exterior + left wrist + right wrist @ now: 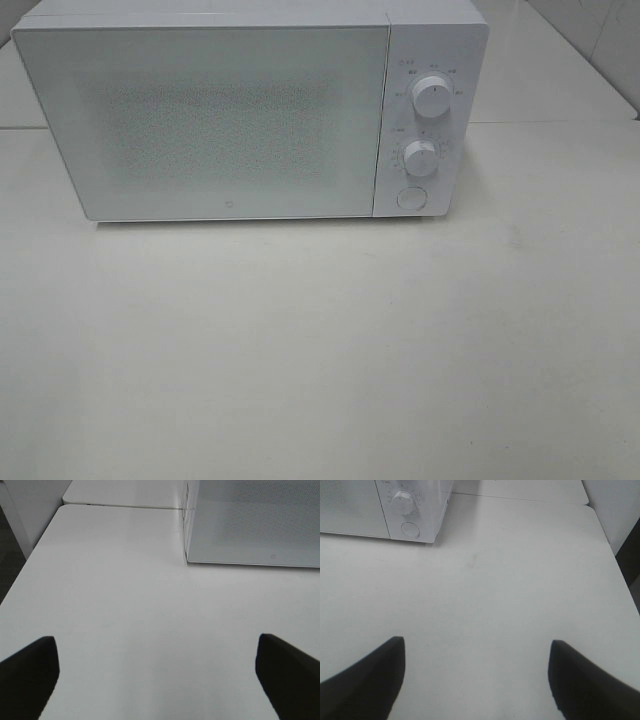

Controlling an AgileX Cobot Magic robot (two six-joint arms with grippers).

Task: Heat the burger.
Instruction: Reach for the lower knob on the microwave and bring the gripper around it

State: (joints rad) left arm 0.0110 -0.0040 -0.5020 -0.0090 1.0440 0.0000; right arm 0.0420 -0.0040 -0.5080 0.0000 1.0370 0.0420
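Microwave (230,120) top dial (431,96) (overhead only)

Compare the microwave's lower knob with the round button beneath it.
The lower knob stands out and has tick marks around it; the round button lies nearly flat with none. The knob sits above the button. Both are white and round.

Your overhead shot was soft, washed-out and greenish; the microwave (200,120) cast only a faint shadow on the table (320,350).
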